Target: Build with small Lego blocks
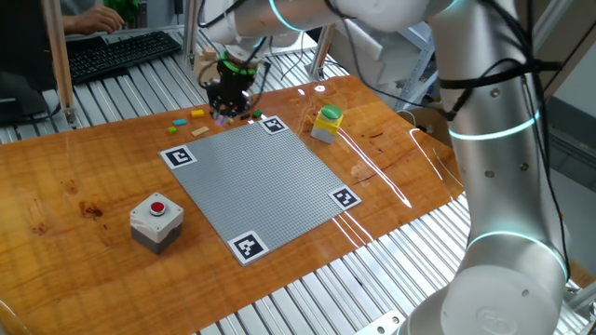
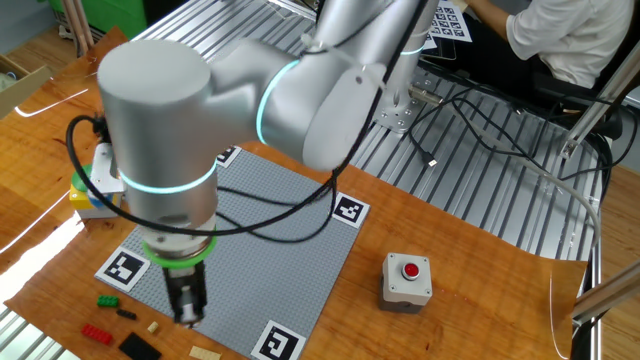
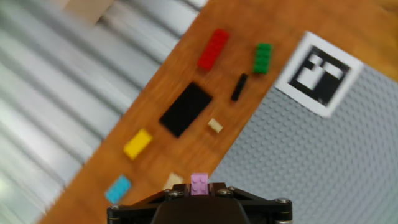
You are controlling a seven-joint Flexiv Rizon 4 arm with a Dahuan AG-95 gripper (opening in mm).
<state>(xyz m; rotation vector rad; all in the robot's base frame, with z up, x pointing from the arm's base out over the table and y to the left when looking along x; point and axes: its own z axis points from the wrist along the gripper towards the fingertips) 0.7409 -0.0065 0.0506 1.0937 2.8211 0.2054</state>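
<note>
Small Lego blocks (image 3: 214, 48) scattered on wood beside grey baseplate (image 3: 323, 162)

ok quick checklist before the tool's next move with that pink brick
1. Pink brick at the tool tip: ok, it shows between the fingers in the hand view.
2. Firmness of the grip: cannot tell, contact is hidden.
3. Grey baseplate free of bricks: ok, no bricks seen on it.
4. Loose bricks away from the plate: ok, red brick, green brick, black plate and yellow brick lie on the wood.
5. Red button box off the plate: ok.
</note>
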